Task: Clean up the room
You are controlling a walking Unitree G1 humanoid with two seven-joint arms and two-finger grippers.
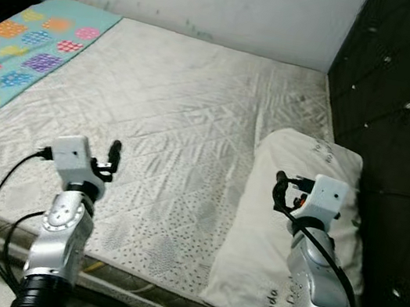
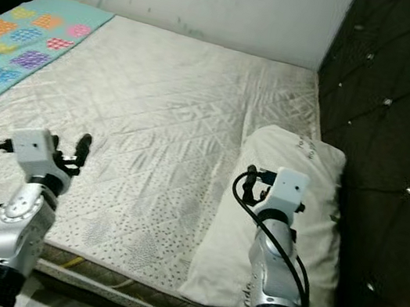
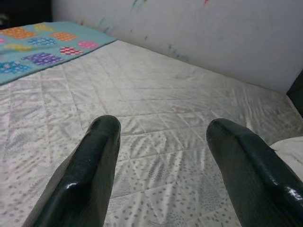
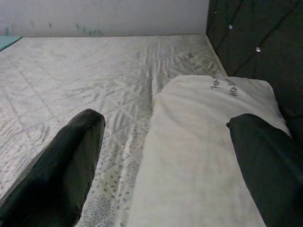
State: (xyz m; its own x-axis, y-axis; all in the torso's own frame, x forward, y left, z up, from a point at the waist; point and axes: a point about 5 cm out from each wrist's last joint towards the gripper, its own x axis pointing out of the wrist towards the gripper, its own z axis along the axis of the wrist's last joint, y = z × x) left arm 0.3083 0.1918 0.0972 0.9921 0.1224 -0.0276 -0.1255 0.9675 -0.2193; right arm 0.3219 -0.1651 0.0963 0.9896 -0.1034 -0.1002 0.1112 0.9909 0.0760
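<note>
Bare mattress (image 1: 186, 126); pillow (image 1: 289, 216) touches headboard (image 1: 402, 117) edge

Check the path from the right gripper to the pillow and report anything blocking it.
Nothing visible blocks it. The right gripper hangs open well above the white pillow, which lies along the mattress beside the dark headboard, with only air between them.
</note>
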